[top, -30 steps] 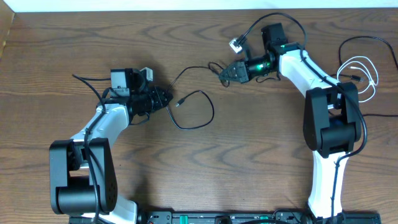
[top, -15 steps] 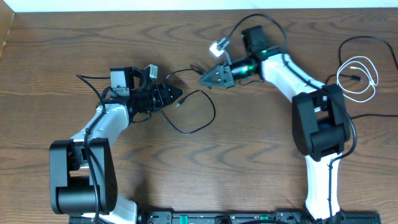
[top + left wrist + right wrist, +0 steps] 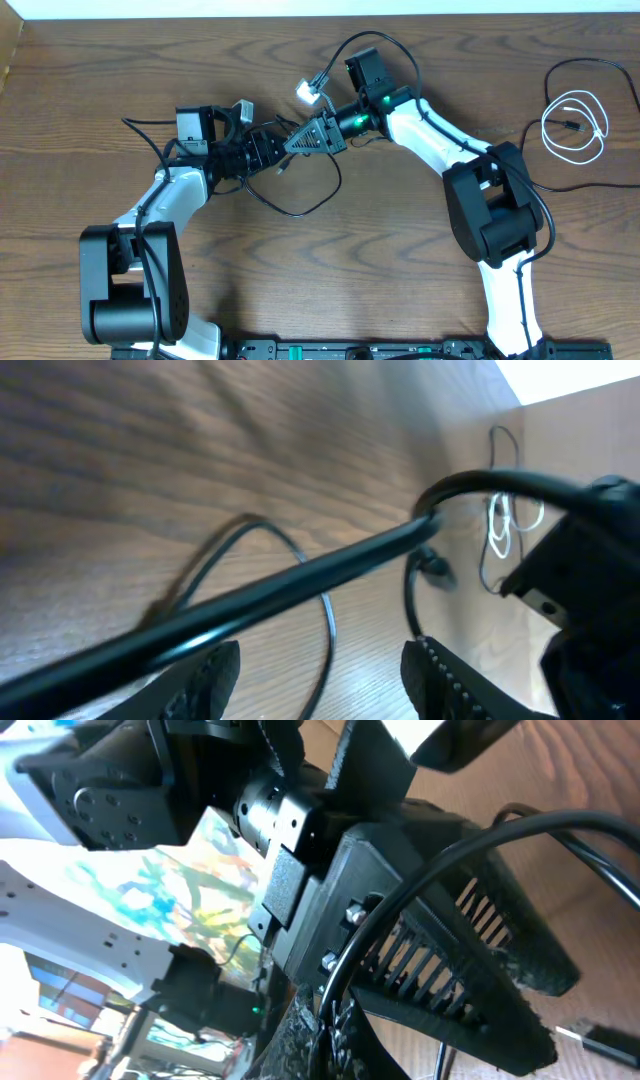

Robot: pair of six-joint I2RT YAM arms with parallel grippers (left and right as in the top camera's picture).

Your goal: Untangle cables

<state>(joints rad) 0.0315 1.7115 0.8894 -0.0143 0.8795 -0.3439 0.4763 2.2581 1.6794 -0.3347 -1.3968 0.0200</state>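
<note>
Near the middle of the table (image 3: pixel 400 280), a little toward its far edge, the two grippers meet tip to tip, and the black cable (image 3: pixel 300 575) is there with them. The right gripper (image 3: pixel 322 1035) is closed, and in its wrist view the black cable comes down from the upper right and goes in between its fingertips, so it is pinching this cable. The left gripper (image 3: pixel 325 675) has its fingers (image 3: pixel 210 675) clearly apart and grips nothing. The taut part of the black cable passes just in front of them, crossing the gap without being squeezed. In the left wrist view this taut part runs as a straight diagonal line from lower left to upper right. Seen from overhead, the rest of the black cable hangs as one loose loop on the wood just beside the grippers, on the side nearer to the robot bases. The loop is wider than it is deep, with its long axis going left to right. One small plug end (image 3: pixel 283 170) lies right under the fingertips (which way it points I cannot tell). The white cable (image 3: pixel 604 125) lies at the far right of the table as a loose oval coil, flat on the wood, well apart from both grippers and not touching the black cable.
</note>
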